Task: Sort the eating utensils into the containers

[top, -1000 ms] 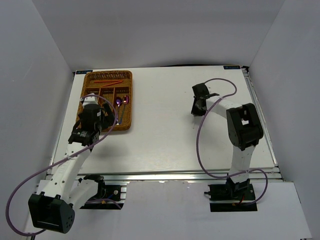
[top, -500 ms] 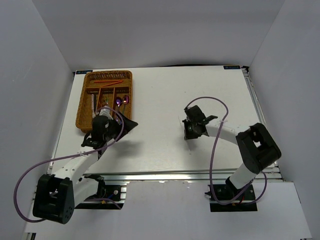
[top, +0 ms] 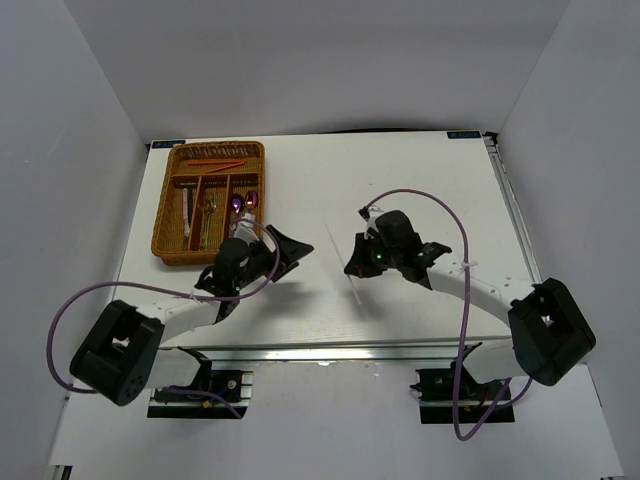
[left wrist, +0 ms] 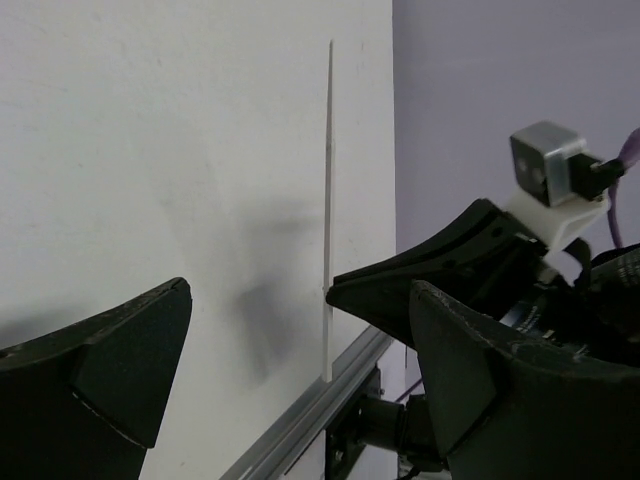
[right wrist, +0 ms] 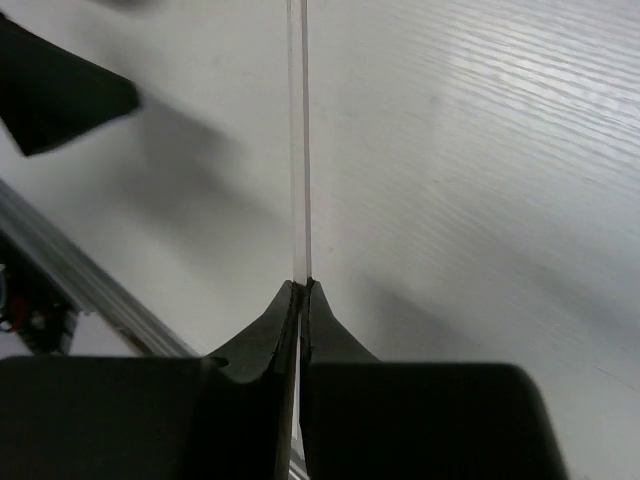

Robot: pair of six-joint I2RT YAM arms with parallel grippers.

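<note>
Because the right tool (right wrist: 300, 292) is clamped shut on a thin white chopstick (right wrist: 298, 140) above the tabletop (top: 420, 180), well apart from the wicker tray (top: 160, 220), the stick could swivel or slip free if the wide-open, empty left tool (left wrist: 300, 292) nudges it.

White table (top: 420, 180) across mid frame. Bears a brown wicker tray (top: 160, 215) at upper left, set flat near the far edge.

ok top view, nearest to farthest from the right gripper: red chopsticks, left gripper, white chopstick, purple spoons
1. white chopstick, in its grip
2. left gripper, just left
3. purple spoons, right slot of tray
4. red chopsticks, far crosswise slot
</note>
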